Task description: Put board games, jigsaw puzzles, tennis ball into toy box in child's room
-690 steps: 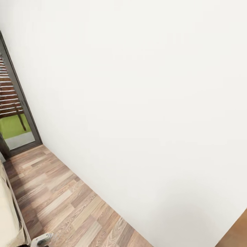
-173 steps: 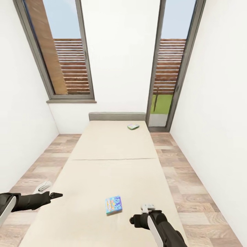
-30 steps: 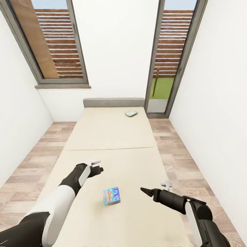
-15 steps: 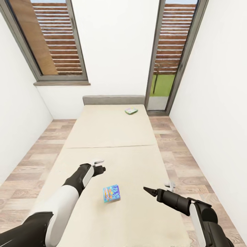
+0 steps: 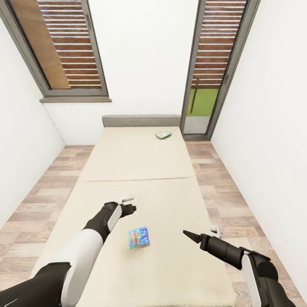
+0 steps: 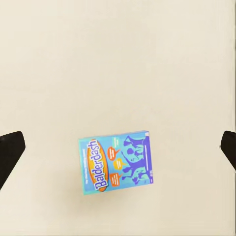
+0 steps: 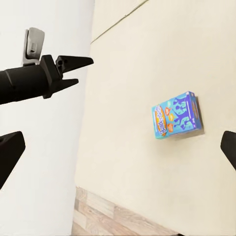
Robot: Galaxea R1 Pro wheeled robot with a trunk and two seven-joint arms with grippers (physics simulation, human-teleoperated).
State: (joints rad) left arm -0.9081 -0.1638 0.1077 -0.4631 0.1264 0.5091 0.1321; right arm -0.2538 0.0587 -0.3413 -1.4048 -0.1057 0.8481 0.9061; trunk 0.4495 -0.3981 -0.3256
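The Balderdash board game lies flat on the bed, unheld. Our left gripper hovers above it, fingers spread wide. To its right our right gripper waits, fingers also apart. A second game box sits near the headboard. We judge collecting has barely begun.

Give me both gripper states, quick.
Left gripper: open, empty, above the blue board game.
Right gripper: open, empty, fingers spread wide.
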